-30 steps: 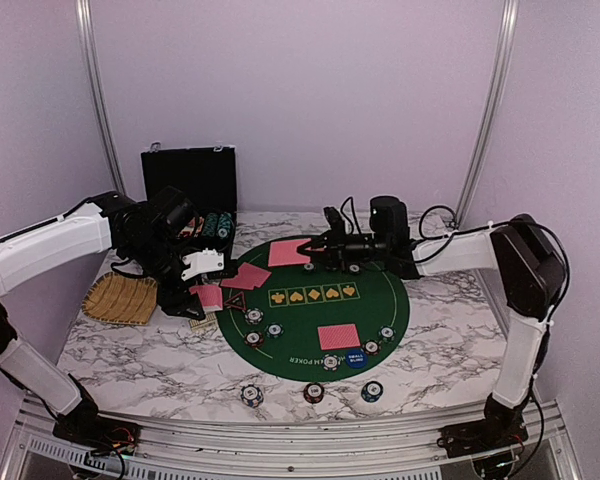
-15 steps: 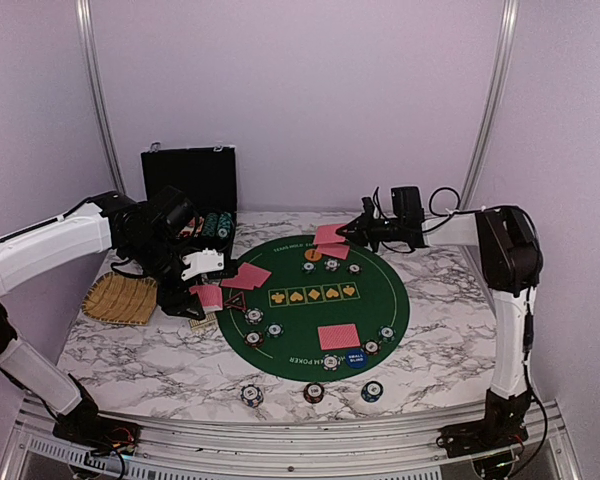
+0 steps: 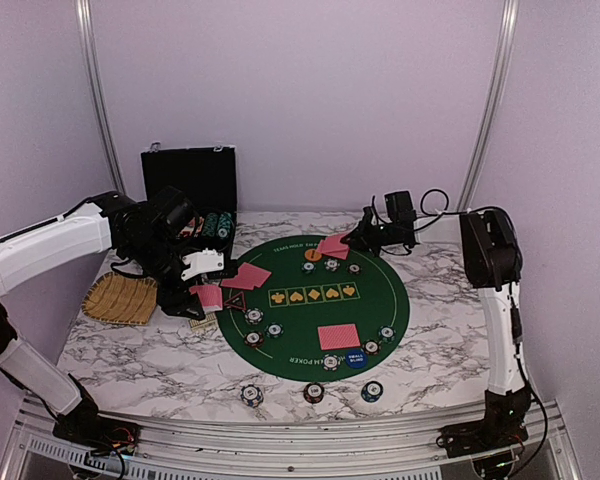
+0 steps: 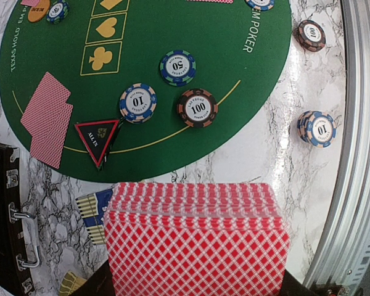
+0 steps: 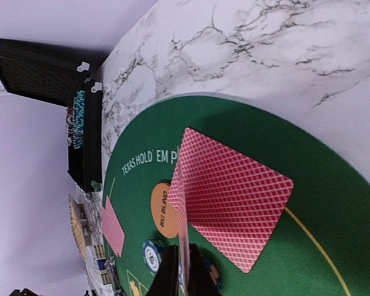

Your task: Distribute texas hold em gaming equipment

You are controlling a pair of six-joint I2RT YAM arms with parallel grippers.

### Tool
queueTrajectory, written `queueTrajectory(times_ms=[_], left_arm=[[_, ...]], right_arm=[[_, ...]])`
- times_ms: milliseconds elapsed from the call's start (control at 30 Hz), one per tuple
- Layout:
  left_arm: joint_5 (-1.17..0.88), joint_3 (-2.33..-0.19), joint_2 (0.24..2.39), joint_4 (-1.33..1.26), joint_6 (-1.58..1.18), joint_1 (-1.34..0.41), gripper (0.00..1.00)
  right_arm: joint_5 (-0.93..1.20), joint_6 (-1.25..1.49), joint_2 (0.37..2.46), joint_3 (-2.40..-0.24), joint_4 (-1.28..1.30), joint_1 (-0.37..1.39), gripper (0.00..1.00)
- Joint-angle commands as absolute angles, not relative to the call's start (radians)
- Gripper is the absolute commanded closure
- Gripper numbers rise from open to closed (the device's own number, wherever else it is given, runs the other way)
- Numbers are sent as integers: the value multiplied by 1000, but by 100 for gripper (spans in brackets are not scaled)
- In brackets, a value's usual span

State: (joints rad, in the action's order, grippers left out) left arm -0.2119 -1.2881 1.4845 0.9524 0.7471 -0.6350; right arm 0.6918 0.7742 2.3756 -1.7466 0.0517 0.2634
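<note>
White marble-patterned table (image 3: 140, 360) bearing a round green felt poker mat (image 3: 295, 325); an open black chip case (image 3: 190, 180) stands at far left. Left gripper (image 3: 205, 285), by the mat's left rim, is clamped on a thick deck of red-backed playing cards (image 4: 194, 240). Right gripper (image 5: 182, 271), at the mat's far rim, has its fingers nearly together, pinching a single red-backed card (image 5: 182, 209) edge-on beside a flat-lying card (image 5: 231, 200). Orange disc (image 5: 164, 209), red-edged dark triangle (image 4: 97, 139) and striped round poker chips (image 4: 197, 107) lie on the mat.
</note>
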Motion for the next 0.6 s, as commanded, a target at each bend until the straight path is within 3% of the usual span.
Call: queueTrajectory(times_ms=[0, 567], left_arm=[[-228, -1314, 1466, 974, 749, -632, 85], [-235, -1306, 1455, 975, 752, -632, 85]], right_arm=[[648, 747, 2407, -1810, 111, 262, 89], [445, 561, 2304, -1849, 385, 267, 35]])
